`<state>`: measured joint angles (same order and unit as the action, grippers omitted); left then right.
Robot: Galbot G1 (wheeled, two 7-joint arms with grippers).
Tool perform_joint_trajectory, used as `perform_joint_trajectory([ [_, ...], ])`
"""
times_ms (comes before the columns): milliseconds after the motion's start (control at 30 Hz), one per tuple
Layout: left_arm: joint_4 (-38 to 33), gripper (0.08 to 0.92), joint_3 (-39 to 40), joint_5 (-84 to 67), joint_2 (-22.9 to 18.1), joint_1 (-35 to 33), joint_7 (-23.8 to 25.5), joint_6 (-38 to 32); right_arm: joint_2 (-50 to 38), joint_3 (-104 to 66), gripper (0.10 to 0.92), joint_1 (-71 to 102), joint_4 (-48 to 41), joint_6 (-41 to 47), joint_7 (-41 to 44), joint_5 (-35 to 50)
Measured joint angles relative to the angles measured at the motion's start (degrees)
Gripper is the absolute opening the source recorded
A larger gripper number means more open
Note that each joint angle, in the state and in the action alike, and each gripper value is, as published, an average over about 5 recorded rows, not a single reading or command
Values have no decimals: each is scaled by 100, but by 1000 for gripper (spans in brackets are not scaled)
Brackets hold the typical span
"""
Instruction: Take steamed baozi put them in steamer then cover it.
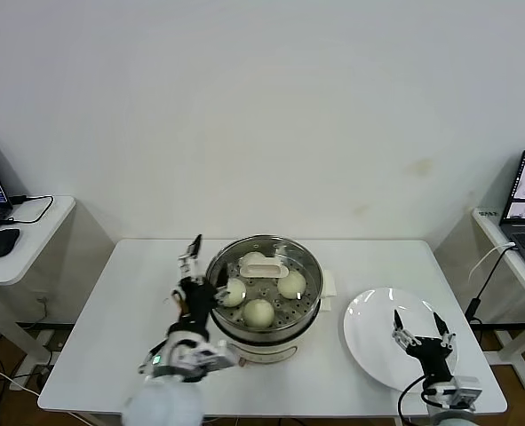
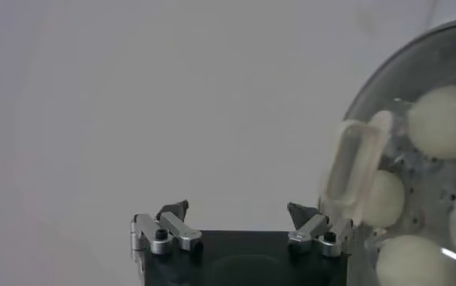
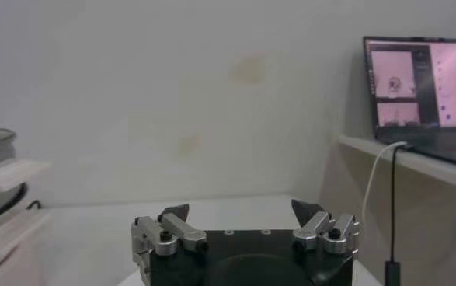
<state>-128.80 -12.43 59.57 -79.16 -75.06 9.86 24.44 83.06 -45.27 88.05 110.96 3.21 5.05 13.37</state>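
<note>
Four buns (image 1: 258, 311) sit in the steamer (image 1: 264, 342) mid-tabletop (image 1: 93, 337), under the glass lid (image 1: 265, 263) (apparently seated). The left gripper (image 1: 194, 266) stands open just beside the steamer, holding nothing; the right gripper (image 1: 417, 321) waits open over the empty plate (image 1: 369, 342).

Left pincer (image 1: 194, 262) and right pincer (image 1: 418, 325) both hang open, empty.

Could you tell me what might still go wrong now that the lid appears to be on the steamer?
1. The open left gripper is close beside the steamer; pulling away carelessly could clip its rim and shift the glass cover over the four baozi.
2. The open right gripper hangs low over the white plate; dropping or sweeping sideways could push the plate toward the table edge.
</note>
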Motion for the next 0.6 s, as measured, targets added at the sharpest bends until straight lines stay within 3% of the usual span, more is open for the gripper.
perform_joint_trajectory([
  [333,115,823,-1575,-2600,-193,-1202,-484,-1432,-201,404,823,200,-34,39,-128,158],
  [600,229,823,-2191,-3746,-465,-2038,-500,-1796,-289,585,823,408,171,200,-270,195],
])
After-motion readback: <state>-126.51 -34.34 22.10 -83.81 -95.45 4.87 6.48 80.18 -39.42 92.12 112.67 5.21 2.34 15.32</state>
